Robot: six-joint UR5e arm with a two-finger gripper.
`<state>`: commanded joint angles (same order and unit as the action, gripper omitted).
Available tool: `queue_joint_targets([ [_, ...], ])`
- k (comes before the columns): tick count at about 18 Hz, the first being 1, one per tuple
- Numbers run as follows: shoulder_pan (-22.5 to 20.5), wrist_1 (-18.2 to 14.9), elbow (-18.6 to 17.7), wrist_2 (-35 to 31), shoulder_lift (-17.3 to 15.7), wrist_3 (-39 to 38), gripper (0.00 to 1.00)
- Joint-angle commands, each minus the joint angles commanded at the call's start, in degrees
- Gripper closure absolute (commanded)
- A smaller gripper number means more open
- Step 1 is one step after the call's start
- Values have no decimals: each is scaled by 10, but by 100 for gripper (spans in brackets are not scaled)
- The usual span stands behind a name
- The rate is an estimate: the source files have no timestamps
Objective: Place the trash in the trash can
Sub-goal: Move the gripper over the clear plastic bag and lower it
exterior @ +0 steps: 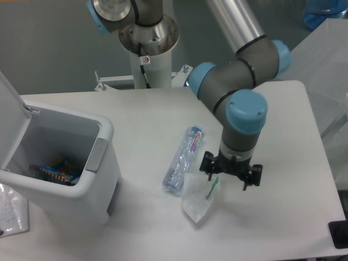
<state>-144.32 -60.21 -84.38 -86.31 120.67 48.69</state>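
Crushed bottle [184,159] lies diagonally, cap end toward far right

Trash can [81,163] left on table [147,114]; bottle [184,158] centre, wrapper [197,197] before it

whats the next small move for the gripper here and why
Probably shift a little further left and lower onto the crumpled wrapper. The gripper is open and hangs over the wrapper's right edge, not yet around it. The crushed bottle lies just beside, so the descent should stay clear of it. The trash can stands open at the left, ready to receive it.
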Motion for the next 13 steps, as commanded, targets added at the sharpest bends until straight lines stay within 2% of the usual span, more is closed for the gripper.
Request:
queue_joint_targets([
  [6, 5, 0, -1, -6, 31, -3, 0],
  [9, 6, 0, -4, -8, 38, -11, 31],
  [13, 14, 0, -3, -39, 47, -12, 86],
])
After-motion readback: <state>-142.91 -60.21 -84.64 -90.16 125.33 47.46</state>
